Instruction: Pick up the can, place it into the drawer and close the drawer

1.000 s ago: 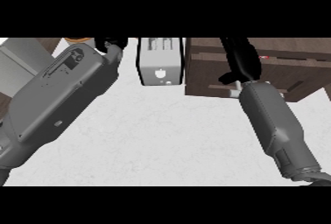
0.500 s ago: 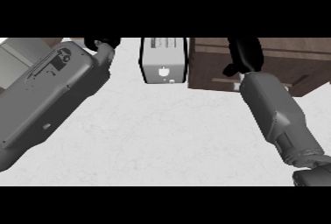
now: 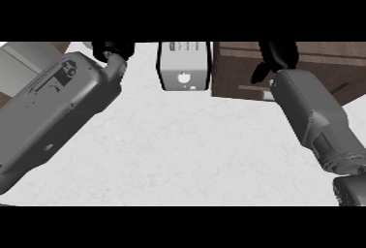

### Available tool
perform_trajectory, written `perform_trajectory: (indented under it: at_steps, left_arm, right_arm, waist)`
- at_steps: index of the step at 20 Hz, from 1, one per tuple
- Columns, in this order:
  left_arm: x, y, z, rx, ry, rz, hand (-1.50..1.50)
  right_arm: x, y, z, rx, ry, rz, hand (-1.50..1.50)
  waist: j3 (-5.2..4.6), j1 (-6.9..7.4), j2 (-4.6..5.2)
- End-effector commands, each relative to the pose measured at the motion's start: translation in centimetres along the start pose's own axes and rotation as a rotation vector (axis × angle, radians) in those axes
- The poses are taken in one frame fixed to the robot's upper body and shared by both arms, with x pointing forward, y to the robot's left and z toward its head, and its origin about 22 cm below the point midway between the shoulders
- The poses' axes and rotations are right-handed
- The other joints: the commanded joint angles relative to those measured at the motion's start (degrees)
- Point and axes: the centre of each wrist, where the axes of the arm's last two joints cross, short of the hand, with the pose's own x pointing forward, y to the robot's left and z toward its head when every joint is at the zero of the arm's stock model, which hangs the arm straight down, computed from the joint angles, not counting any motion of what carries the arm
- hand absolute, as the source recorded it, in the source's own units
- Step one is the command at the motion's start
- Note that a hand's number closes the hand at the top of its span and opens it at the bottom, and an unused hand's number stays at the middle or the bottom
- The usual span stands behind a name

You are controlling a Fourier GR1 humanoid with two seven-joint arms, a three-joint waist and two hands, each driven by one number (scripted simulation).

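No can shows in the head view. A dark brown wooden drawer front [image 3: 236, 72] fills the upper right, and I cannot tell whether it stands open. My right hand [image 3: 275, 55] reaches over this wood, its upper part cut off by the view's top edge, with the grey forearm trailing down to the lower right. My left hand [image 3: 111, 48] sits at the top left, mostly cut off, behind its large grey forearm, which covers much of the left side.
A grey-white toaster-like appliance [image 3: 184, 68] stands at the top centre between the two hands. The pale speckled counter [image 3: 193, 155] spreads across the middle. A light grey panel [image 3: 25, 65] shows at the upper left.
The left forearm has shifted only slightly in angle at the left. The right hand has shifted slightly up and right over the wood; the appliance sits a little higher in view.
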Motion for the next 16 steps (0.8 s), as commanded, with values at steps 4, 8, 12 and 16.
perform_trajectory:
  at_steps: [4, 8, 12, 16]
  left_arm:
    - [-0.4, 0.3, 0.6, -0.011, -0.008, 0.001, -1.5]
    - [-0.7, 0.8, 0.8, 0.003, 0.012, -0.001, -1.5]
    - [0.0, 1.4, 0.7, -0.009, -0.006, -0.008, -1.5]
    - [0.2, 1.0, 1.1, 0.002, 0.001, -0.006, -1.5]
  right_arm:
    - [2.5, -3.4, -3.1, -0.037, -0.046, -0.249, -1.5]
    - [3.1, -2.7, -2.8, -0.016, 0.036, -0.535, -1.5]
    - [2.1, -2.9, -2.8, -0.039, 0.058, -0.716, -1.5]
    - [2.5, -2.3, -2.5, -0.031, 0.066, -0.756, -1.5]
  waist:
    - [-0.28, 1.5, -0.12]
    - [-0.14, 1.29, -0.61]
    - [-0.18, 0.62, -0.45]
    - [-0.34, 0.39, -0.53]
